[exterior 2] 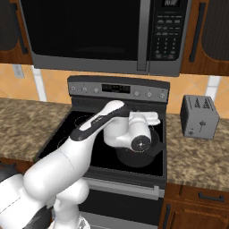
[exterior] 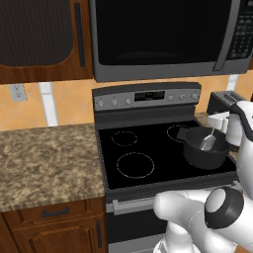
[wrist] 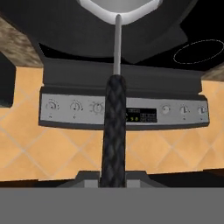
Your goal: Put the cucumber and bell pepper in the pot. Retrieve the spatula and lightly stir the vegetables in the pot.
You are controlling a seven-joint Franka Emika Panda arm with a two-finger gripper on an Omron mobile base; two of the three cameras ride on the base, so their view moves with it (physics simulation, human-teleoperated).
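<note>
On the black glass stovetop (exterior: pixel 148 163), at its right front burner, the squat dark grey pot (exterior: pixel 206 150) sits near the right edge, leaving the 2 left burner rings open. The spatula (wrist: pixel 114 109), with a silver slotted head and thin dark braided handle, runs straight out from the gripper (wrist: pixel 113 179), head down inside the pot. The white arm bends over the pot, fingers clamped narrowly on the handle.

spatula (wrist: pixel 114 131): textured dark grip, smooth metal shaft | pot (exterior: pixel 207 154): matt dark | counter (exterior: pixel 47 163): speckled stone
</note>
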